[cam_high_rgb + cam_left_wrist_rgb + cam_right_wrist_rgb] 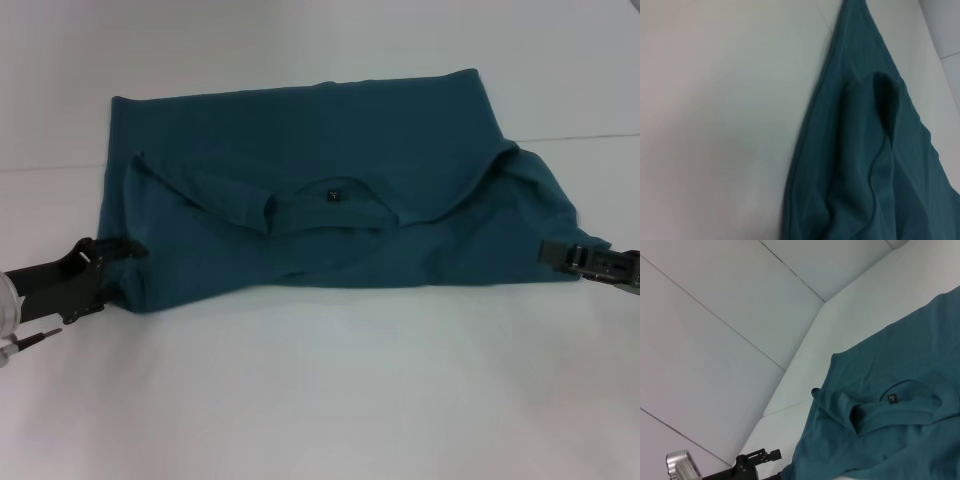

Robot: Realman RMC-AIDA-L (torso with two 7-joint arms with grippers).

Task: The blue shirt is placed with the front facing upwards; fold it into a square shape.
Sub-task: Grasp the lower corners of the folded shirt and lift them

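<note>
Teal cotton blue shirt [330,215] folded, rumpled, left claw [128,250] and right claw [548,252] pinching its edges

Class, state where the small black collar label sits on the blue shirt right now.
In the head view, the black label sits inside the collar near the middle of the blue shirt, roughly midway between the left claw and right claw.

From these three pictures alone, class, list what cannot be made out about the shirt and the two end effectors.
- Blue shirt: chest lettering hidden in every view, folded cloth covers it.
- Left end effector: in the head view its fingertips meet the shirt's edge, grip unclear; absent from the left wrist view.
- Right end effector: same at the opposite edge.
- Collar label: print too small.
</note>
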